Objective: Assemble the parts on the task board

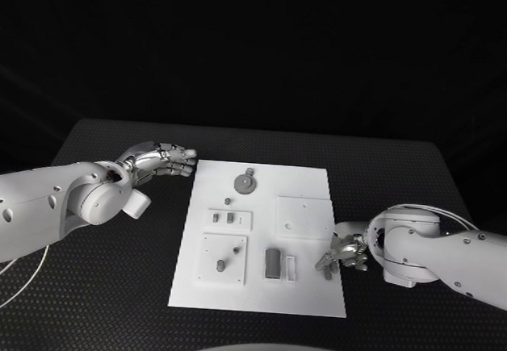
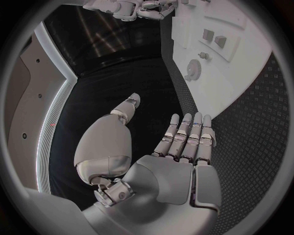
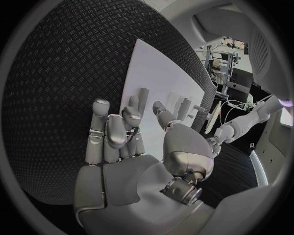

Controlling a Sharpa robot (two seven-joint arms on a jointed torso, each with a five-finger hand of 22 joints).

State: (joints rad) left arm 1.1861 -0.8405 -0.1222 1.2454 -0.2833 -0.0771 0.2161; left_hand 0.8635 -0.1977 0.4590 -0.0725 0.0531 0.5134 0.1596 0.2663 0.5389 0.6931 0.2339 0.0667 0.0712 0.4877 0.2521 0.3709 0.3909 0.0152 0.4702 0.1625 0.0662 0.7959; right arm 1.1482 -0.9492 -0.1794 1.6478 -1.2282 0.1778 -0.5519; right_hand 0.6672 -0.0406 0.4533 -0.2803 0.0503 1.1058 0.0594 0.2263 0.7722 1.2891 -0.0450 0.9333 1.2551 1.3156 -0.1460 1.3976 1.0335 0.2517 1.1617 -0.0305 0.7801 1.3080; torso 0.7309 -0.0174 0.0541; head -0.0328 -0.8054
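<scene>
Left robot hand (image 1: 161,160) rests over the black desk (image 1: 107,270), just beside the far left corner of the task board (image 1: 303,300). Its fingers are stretched out and apart, and it holds nothing. The task board is a white rectangular plate with several square raised panels. On it, to the right of this robot hand, lies a round grey gear (image 1: 246,182). Nearer to the robot, a small grey peg (image 1: 222,265) lies on one panel, and a dark grey block (image 1: 273,263) stands beside a paler upright piece (image 1: 291,268). The right robot hand (image 1: 343,255) is at the board's right edge, just right of that piece. Its fingers are partly curled, and I cannot tell whether they grasp anything.
</scene>
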